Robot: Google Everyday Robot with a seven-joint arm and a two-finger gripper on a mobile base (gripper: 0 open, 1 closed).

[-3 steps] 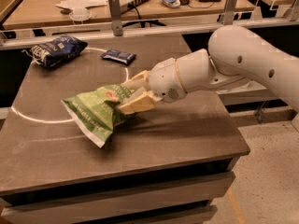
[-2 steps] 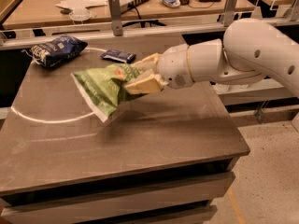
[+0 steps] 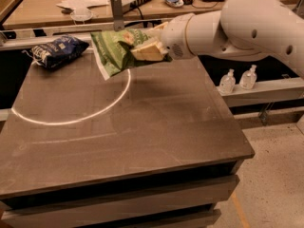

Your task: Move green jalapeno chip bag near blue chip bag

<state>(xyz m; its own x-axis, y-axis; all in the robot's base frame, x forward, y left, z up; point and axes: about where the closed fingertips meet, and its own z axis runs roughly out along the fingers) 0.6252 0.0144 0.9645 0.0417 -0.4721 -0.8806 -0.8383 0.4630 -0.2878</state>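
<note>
The green jalapeno chip bag (image 3: 114,51) hangs in the air above the far part of the dark table, held by my gripper (image 3: 145,44), which is shut on the bag's right end. The bag is crinkly light green with white edges and tilts down to the left. The blue chip bag (image 3: 57,50), puffy dark navy with white lettering, lies on the table's far left corner, a short way left of the green bag. My white arm (image 3: 237,23) comes in from the upper right.
The dark table (image 3: 142,127) bears a white arc line (image 3: 71,120). A wooden bench (image 3: 85,8) with papers and cables stands behind it. Two small clear bottles (image 3: 237,80) stand on a shelf at the right. The floor lies at the lower right.
My gripper has lifted the green bag off the table and carried it up and toward the far edge, closer to the blue bag. The small dark packet is now hidden.
</note>
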